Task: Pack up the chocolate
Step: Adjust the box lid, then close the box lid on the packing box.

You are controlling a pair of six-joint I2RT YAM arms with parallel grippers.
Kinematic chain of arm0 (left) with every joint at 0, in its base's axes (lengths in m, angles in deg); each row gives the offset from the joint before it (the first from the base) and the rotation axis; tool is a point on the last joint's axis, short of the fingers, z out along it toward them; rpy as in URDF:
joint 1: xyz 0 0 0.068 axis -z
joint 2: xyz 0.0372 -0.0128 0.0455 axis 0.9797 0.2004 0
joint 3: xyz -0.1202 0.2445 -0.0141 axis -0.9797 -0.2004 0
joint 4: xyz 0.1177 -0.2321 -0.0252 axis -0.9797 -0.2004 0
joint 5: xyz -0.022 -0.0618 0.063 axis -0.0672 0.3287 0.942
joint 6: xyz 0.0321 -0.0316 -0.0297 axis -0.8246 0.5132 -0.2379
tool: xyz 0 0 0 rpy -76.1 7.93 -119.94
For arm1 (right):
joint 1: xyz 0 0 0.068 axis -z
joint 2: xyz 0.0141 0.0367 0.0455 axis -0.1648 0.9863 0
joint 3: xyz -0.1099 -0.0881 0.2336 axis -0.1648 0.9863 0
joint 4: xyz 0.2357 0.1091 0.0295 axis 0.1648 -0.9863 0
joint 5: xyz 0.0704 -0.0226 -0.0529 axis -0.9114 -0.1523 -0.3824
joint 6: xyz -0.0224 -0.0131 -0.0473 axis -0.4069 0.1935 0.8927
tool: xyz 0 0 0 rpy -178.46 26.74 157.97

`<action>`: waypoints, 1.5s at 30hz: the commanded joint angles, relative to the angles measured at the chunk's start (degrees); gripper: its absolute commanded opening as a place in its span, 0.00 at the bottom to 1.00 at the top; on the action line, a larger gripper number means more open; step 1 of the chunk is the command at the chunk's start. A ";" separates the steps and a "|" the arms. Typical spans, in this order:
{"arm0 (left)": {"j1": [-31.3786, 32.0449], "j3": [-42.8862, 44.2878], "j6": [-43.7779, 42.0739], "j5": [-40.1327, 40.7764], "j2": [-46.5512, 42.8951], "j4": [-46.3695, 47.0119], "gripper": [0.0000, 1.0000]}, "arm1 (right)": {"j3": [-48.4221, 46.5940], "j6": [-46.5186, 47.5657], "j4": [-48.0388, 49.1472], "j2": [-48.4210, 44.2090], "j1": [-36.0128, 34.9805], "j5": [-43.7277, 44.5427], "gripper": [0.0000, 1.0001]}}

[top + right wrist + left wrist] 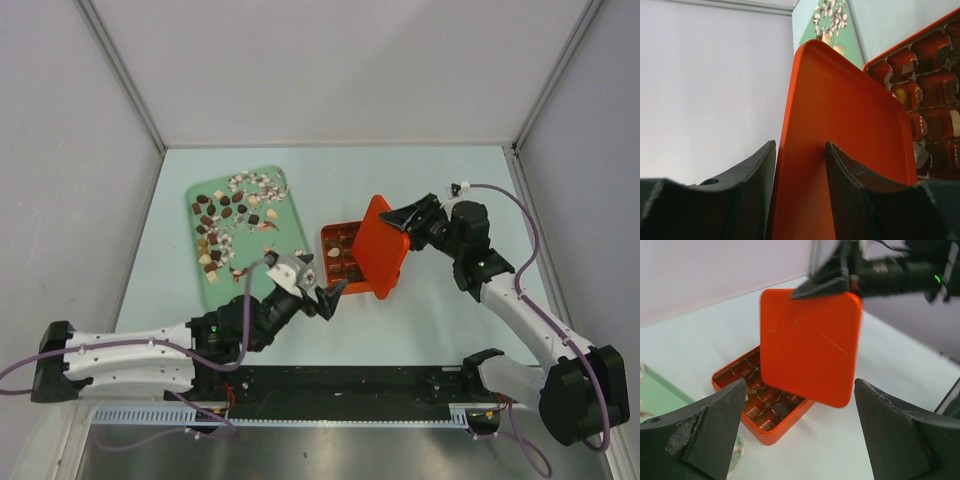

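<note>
Several chocolate pieces (215, 215), dark and light brown, lie on a green tray (189, 205). An orange box (340, 262) with a grid of cells stands right of the tray; some cells hold pieces, one dark (782, 408). My right gripper (400, 217) is shut on the edge of the orange lid (380, 248) and holds it tilted over the box's right side. In the right wrist view the lid (840, 130) stands between the fingers of that gripper (800, 170). My left gripper (328, 295) is open and empty, just in front of the box (752, 397).
White blossoms are printed on the tray's far end. Grey walls close in the table on the left, right and back. The black rail of the arm bases (340, 385) runs along the near edge.
</note>
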 commanded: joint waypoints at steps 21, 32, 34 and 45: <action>-30.19 -13.68 68.60 -36.05 19.29 40.19 1.00 | 1.51 -11.35 13.07 -10.80 -1.91 1.24 0.06; -30.89 -10.51 74.58 -40.10 31.95 48.56 1.00 | 2.74 -13.99 16.06 -10.62 -3.58 0.71 0.06; -31.06 -10.69 75.55 -40.02 33.53 51.89 1.00 | 2.74 -13.99 15.71 -10.80 -3.76 0.80 0.06; -31.24 -9.89 80.30 -40.63 35.91 58.05 0.97 | 5.72 -14.08 17.29 -10.54 -6.04 2.47 0.06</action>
